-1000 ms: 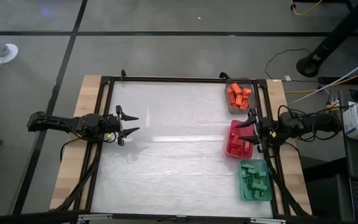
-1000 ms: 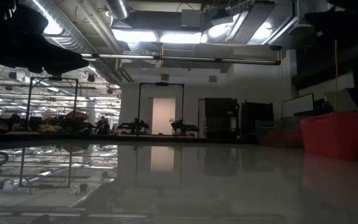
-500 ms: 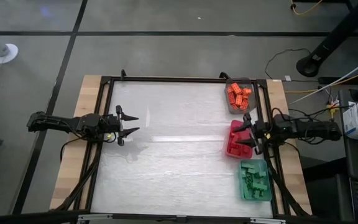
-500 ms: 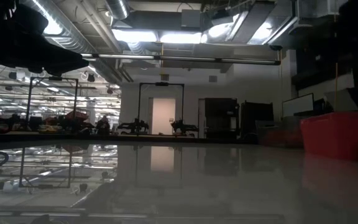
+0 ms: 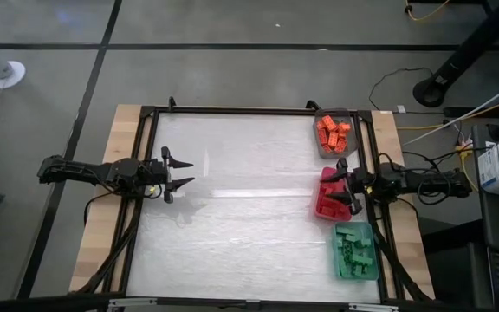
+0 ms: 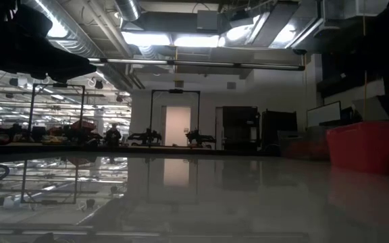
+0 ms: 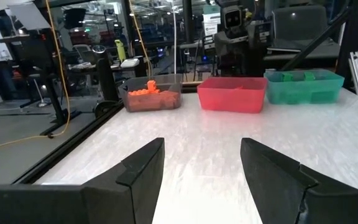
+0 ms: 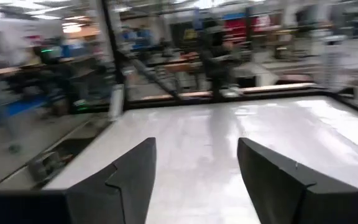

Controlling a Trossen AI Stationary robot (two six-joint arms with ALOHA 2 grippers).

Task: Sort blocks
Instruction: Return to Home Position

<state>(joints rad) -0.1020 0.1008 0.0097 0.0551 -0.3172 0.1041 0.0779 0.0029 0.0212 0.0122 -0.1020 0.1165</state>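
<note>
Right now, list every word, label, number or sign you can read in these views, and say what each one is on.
No text can be read in any view.
The grey tray, red tray, green tray and the blocks in them show no print.
Anything printed in the room beyond the table is too small or blurred to read.

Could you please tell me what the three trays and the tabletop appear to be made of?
The grey tray, pink tray and teal tray look like translucent moulded plastic: the orange blocks show through the grey wall. The tabletop seems a glossy white sheet, mirroring lights; its border looks wooden.
</note>
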